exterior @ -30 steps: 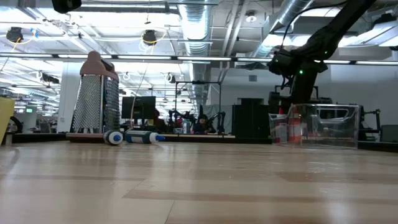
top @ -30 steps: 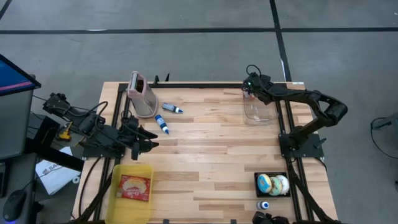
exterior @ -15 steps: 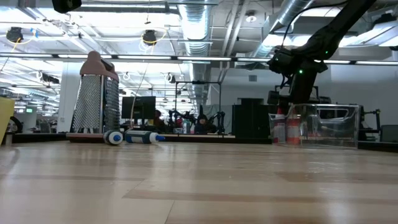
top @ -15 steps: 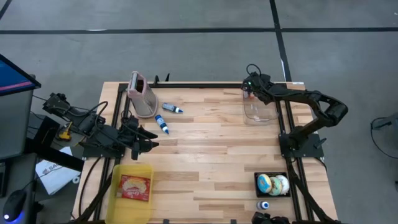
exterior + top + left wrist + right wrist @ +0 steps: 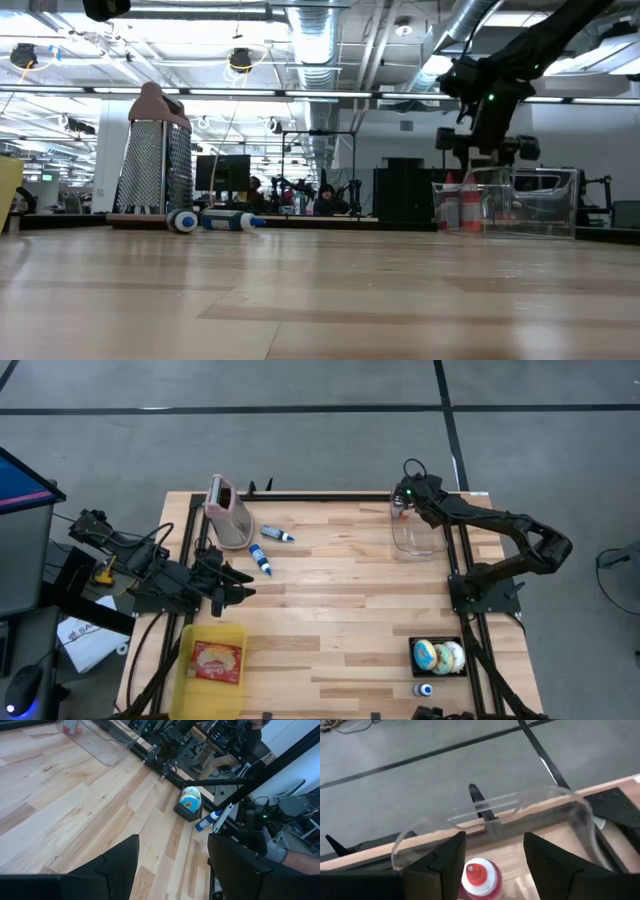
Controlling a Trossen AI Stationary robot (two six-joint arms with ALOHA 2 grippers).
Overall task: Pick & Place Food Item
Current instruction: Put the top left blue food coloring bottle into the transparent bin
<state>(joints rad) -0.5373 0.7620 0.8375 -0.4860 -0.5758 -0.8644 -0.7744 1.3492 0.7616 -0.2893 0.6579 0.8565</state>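
Your right end effector (image 5: 490, 865) hangs with its fingers spread over the clear plastic bin (image 5: 418, 537) at the surface's (image 5: 340, 610) one o'clock corner. The small red-capped bottle (image 5: 480, 877) stands inside the bin, directly beneath and ungripped. This looks like the release step; next, lift clear. Your left end effector (image 5: 172, 865), open and empty, waits at nine o'clock. No writing is legible.

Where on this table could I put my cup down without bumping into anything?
The widest bare wood lies mid-table, between the blue bottles and the black tray of food. The far left corner is crowded with the grater; the right gripper hovers open above the clear container. The left gripper waits by the yellow tray.
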